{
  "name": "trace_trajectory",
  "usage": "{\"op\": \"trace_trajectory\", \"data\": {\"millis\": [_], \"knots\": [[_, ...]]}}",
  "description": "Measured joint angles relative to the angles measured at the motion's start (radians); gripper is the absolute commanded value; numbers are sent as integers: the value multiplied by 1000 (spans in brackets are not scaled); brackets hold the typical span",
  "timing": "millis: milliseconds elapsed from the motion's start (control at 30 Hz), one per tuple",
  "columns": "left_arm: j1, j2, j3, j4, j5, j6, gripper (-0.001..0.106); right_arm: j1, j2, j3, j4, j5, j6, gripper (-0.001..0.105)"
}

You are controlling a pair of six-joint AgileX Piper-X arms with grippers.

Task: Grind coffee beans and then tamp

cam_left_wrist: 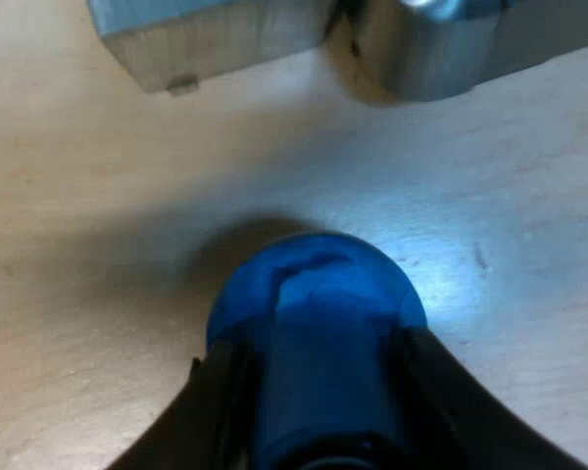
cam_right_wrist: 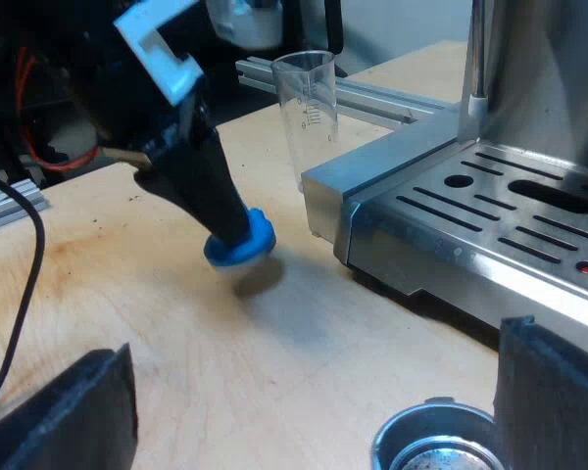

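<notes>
Currently left pincer (cam_left_wrist: 314,345) clamped on blue tamper (cam_left_wrist: 312,284), apparently just clear of table (cam_right_wrist: 127,294), near espresso machine (cam_right_wrist: 490,211) and measuring glass (cam_right_wrist: 309,108). Empty right pincer (cam_right_wrist: 312,403) gapes wide over metal holder (cam_right_wrist: 433,443) beside the machine.

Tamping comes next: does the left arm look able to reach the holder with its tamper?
Likely yes: only bare table separates tamper and holder, its basket uncovered at the open right gripper.
</notes>
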Motion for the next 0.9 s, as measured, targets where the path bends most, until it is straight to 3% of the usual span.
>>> {"op": "trace_trajectory", "data": {"millis": [400,433,467,500,567,667,767,900], "knots": [[0,130,0,-79,-35,0,3,0,0,0,0,0,0,75],[0,130,0,-83,-35,0,7,0,0,0,0,0,0,75],[0,130,0,-90,-35,0,19,0,0,0,0,0,0,75],[0,130,0,-97,-35,0,21,0,0,0,0,0,0,75],[0,130,0,-99,-35,0,46,0,0,0,0,0,0,75],[0,130,0,-99,-35,0,70,0,0,0,0,0,0,75],[0,130,0,-99,-35,0,81,0,0,0,0,0,0,75],[0,130,-2,-95,-35,0,81,0,0,0,0,0,0,75]]}}
